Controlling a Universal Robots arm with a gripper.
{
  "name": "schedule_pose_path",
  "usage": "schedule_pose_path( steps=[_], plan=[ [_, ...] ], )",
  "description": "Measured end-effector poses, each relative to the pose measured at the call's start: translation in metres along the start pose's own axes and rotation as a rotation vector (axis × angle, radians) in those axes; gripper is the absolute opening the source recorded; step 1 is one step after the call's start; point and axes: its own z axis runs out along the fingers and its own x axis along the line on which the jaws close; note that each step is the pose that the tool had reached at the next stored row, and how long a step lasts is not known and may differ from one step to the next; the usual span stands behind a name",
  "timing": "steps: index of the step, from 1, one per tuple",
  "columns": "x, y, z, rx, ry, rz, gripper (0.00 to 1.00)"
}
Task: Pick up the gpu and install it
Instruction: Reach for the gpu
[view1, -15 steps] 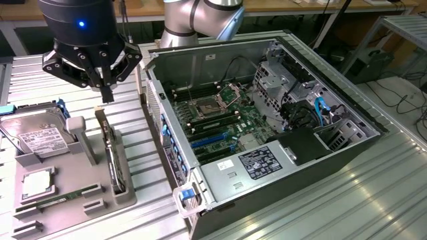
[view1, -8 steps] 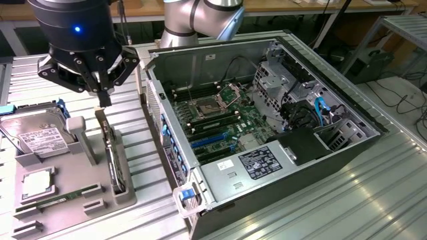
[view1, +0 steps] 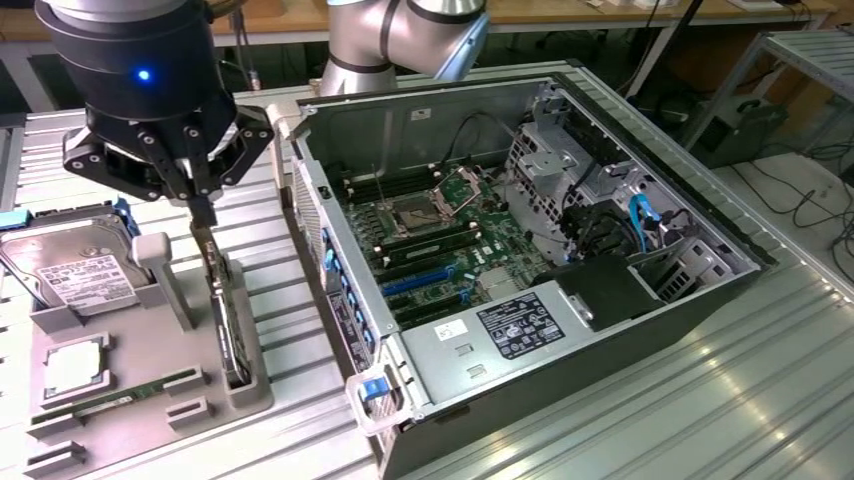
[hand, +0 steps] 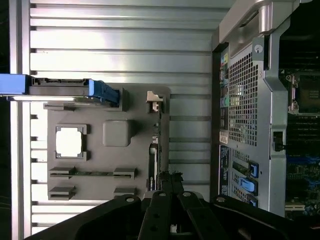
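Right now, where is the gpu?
On the exterior view's left, the gpu stands on edge in the grey tray, between the hard drive and the open computer case, below the closed, empty gripper.

The arm (view1: 390, 40) is built of smooth silver-grey tubes with rounded joint housings. Its wrist ends in a glossy black cylinder (view1: 134, 55) that carries one small glowing blue light (view1: 143, 75). The gripper (view1: 200, 205) is matte black, made of hinged link bars that narrow into slim black fingers (hand: 159, 210). Round pivot pins (hand: 186, 194) show as pale silver dots on the links.
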Motion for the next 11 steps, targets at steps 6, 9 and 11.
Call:
schedule_pose_path(
  steps=[6,9,11],
  plan=[
    [0.007,-0.0068,0.0005,-0.0002,0.0004,-0.008,0.11],
    [0.011,-0.009,0.0005,-0.0002,0.0006,-0.011,0.11],
    [0.014,-0.0102,0.0007,-0.0004,0.0006,-0.015,0.11]
  ],
)
